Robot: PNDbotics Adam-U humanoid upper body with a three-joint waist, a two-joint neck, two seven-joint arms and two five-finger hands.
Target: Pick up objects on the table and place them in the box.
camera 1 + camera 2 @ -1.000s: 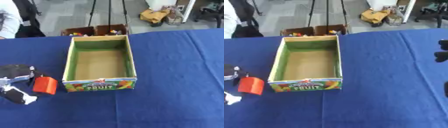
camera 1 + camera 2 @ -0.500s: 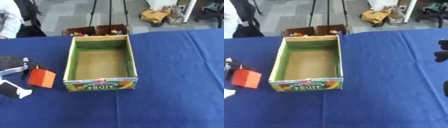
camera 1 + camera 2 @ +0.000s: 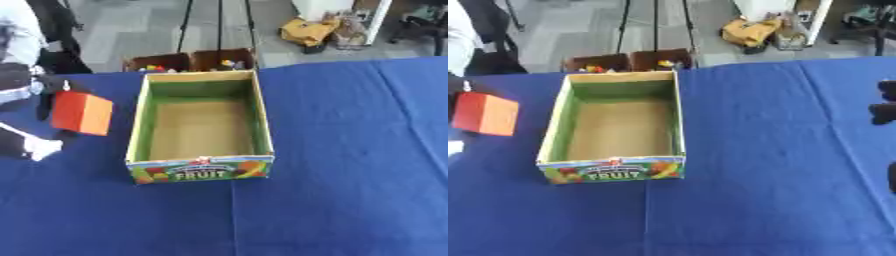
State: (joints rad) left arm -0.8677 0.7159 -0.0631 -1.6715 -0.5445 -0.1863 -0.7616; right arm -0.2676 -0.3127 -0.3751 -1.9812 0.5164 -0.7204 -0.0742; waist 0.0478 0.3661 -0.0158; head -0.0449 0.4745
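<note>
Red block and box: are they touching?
Apart. The left eye view shows blue cloth between the red block, held by the left hand, and the box.

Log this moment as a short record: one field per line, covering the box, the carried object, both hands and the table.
box: open cardboard fruit box, upright on the table, nothing visible inside
carried object: orange-red block, lifted off the cloth, left of the box, outside it
left hand: at the left edge, holding the block
right hand: dark shape at the right edge of the right eye view, touching nothing; fingers unclear
table: blue cloth
task state: block not yet in the box
</note>
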